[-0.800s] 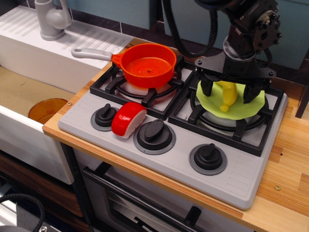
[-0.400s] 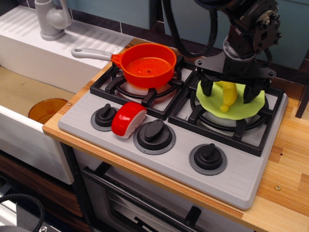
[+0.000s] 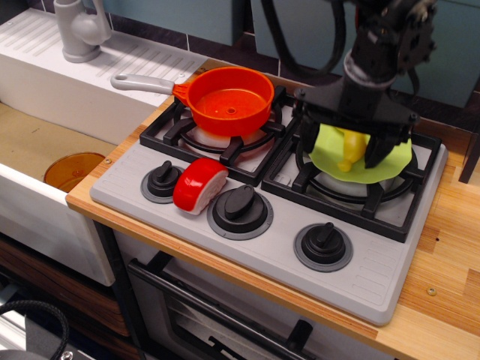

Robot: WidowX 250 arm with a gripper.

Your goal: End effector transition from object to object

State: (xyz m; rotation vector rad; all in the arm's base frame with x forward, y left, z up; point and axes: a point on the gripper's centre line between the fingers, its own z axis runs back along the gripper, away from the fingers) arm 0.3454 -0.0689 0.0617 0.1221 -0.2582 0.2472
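Observation:
My black gripper (image 3: 343, 150) hangs over the right back burner, its flat cross-plate just above a green plate (image 3: 394, 161). Its two short dark fingers (image 3: 309, 148) stand apart, one on each side of a yellow object (image 3: 351, 152) that lies on the green plate. The jaws are open and I see no grip on the yellow object. The boxy wrist and thick black cables rise toward the top right.
An orange pot (image 3: 229, 101) with a grey handle sits on the left back burner. A red and white item (image 3: 199, 185) lies between the front knobs of the grey stove (image 3: 225, 247). A sink with a faucet (image 3: 79, 30) and an orange disc (image 3: 73, 171) is at left.
The gripper has shifted a little to the left over the green plate, jaws still open. The yellow object and the other things have not moved.

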